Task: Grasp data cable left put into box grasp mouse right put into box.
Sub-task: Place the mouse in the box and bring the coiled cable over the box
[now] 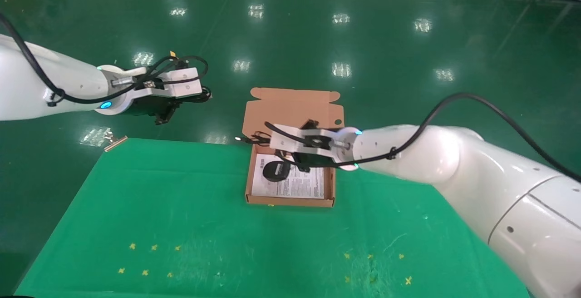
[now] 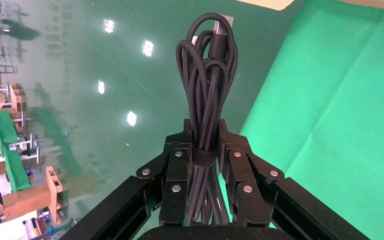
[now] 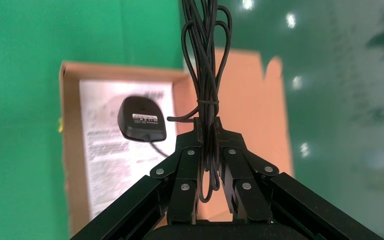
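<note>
Right gripper (image 3: 207, 131) pinches cord (image 3: 206, 60); mouse (image 3: 141, 119) lies in box (image 3: 72, 150)

A table covered in green cloth (image 1: 181, 207) fills the lower half of the head view, above a glossy dark green floor (image 1: 363, 39). The open cardboard box (image 1: 333, 184) sits on the cloth at centre frame. Small yellow cross marks (image 1: 145, 259) dot the cloth at lower left and lower right.
</note>
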`<action>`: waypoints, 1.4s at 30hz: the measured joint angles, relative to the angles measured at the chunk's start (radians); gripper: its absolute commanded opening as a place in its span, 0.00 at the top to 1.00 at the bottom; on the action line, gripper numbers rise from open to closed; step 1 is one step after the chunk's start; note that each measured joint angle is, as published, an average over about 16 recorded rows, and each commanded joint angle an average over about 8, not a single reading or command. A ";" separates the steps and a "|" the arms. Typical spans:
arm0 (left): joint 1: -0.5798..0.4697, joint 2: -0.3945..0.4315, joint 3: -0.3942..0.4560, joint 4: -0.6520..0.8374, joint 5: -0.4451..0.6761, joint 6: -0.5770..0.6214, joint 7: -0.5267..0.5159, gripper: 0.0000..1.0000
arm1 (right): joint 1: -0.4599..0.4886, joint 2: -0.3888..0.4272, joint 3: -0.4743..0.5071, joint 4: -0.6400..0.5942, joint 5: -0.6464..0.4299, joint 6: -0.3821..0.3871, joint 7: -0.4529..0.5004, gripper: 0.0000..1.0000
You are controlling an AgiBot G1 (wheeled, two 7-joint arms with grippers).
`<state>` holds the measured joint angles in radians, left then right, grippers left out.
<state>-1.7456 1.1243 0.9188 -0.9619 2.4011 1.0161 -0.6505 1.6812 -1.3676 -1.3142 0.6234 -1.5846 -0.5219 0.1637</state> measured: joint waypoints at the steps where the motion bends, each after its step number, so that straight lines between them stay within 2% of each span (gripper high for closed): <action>1: 0.000 0.000 0.000 0.000 0.000 0.000 0.000 1.00 | -0.005 0.000 -0.005 -0.010 0.009 0.001 0.007 1.00; 7: 0.000 0.000 0.000 0.000 0.000 0.000 0.000 1.00 | -0.029 -0.002 -0.036 -0.064 0.059 0.001 0.051 0.98; 8: 0.000 0.000 0.000 0.000 0.000 0.000 0.000 1.00 | -0.032 -0.002 -0.041 -0.070 0.066 0.002 0.058 0.91; 14: 0.000 0.000 0.000 0.000 0.000 0.000 0.000 1.00 | -0.041 0.000 -0.065 -0.085 0.092 -0.001 0.085 0.16; 15: 0.001 0.000 0.000 -0.001 0.000 0.000 0.000 1.00 | -0.041 0.001 -0.068 -0.083 0.095 -0.001 0.088 0.05; 16: 0.002 0.001 0.000 -0.002 -0.002 0.000 0.001 1.00 | -0.041 0.003 -0.071 -0.082 0.097 -0.001 0.091 0.00; 32: 0.085 0.022 0.013 -0.063 -0.047 -0.015 0.012 1.00 | -0.007 0.060 -0.109 -0.021 0.054 0.013 0.157 0.00; 42: 0.160 0.068 0.029 -0.083 -0.058 -0.084 0.029 1.00 | 0.043 0.175 -0.130 0.088 -0.007 0.014 0.234 0.00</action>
<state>-1.5860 1.1921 0.9482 -1.0447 2.3430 0.9325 -0.6210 1.7247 -1.1929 -1.4439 0.7109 -1.5913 -0.5075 0.3976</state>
